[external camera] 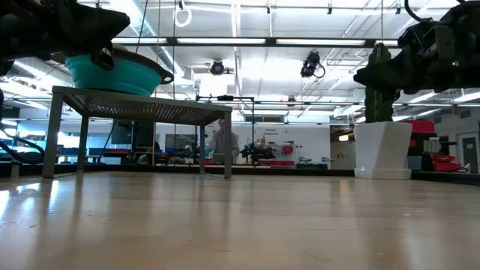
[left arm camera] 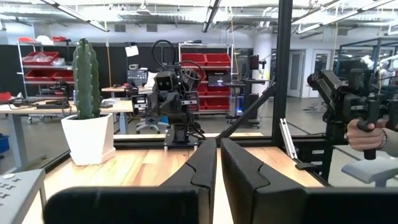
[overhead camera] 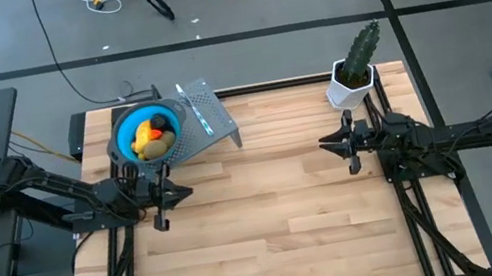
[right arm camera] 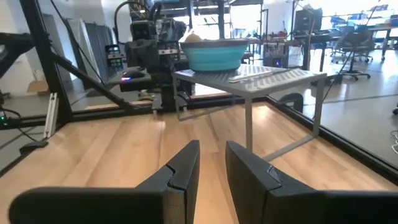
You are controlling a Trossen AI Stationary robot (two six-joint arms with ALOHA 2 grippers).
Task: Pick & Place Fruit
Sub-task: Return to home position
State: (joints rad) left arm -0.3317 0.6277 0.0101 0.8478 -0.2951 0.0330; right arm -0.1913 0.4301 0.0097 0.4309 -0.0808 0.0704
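The fruit (overhead camera: pixel 153 136), yellow, orange, olive and dark pieces, lies in a blue bowl (overhead camera: pixel 145 131) standing on a grey mesh rack (overhead camera: pixel 209 129) at the table's far left. In the right wrist view the bowl (right arm camera: pixel 216 53) sits on top of the rack, with one pale piece (right arm camera: pixel 193 37) showing above its rim. My left gripper (overhead camera: pixel 179 191) hovers just near of the bowl, shut and empty, pointing toward the table's right. My right gripper (overhead camera: pixel 329 147) hovers over the table's right half and points left. Its fingers (right arm camera: pixel 212 149) stand a little apart with nothing between them.
A cactus in a white pot (overhead camera: pixel 354 70) stands at the far right corner, just behind my right gripper. A thin pale stick (overhead camera: pixel 195 112) lies on the rack beside the bowl. Bare wooden table (overhead camera: pixel 273 235) spreads between and near of the arms. A person's hand (left arm camera: pixel 367 134) shows beyond the table.
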